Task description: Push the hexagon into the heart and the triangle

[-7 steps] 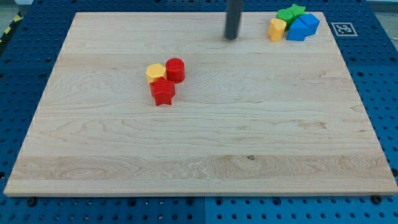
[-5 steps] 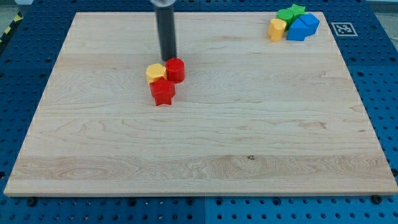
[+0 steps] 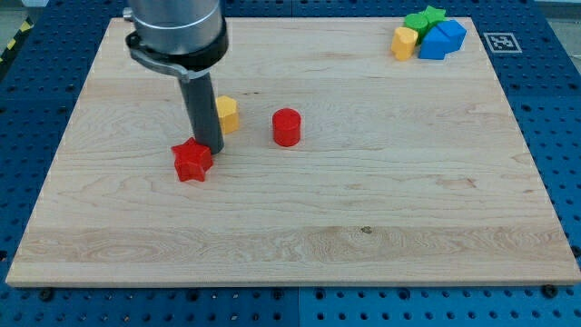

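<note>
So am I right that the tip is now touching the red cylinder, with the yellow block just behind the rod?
Not quite: the camera view shows my tip against the red star, not the red cylinder, which stands apart toward the view's right. The yellow block is just behind the rod.

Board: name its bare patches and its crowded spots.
Bare: the whole lower half of the board below the red star, and the middle between the red cylinder and the top-right cluster. Crowded: around my tip, between star and yellow hexagon.

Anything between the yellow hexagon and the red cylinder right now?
No. In the camera view, only bare board separates the yellow hexagon from the red cylinder; my tip sits beside the red star.
</note>
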Robot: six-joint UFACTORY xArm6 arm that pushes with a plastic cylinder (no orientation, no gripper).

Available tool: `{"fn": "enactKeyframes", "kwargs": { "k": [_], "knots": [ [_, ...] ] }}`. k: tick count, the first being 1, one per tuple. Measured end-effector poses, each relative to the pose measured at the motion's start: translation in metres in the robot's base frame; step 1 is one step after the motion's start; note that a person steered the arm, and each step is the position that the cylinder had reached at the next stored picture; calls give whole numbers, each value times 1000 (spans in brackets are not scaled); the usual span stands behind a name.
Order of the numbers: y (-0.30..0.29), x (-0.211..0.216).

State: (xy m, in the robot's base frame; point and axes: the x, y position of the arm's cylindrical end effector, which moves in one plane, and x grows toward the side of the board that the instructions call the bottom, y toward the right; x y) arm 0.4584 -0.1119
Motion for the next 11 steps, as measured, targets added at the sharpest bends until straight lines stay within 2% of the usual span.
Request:
{"fn": "enactKeyframes", "kwargs": {
  "k": [3,4,8,10,11],
  "knots": [
    [4,-30],
    [21,-47],
    [39,-144],
    [69,-145],
    [100,-128]
  ]
}}
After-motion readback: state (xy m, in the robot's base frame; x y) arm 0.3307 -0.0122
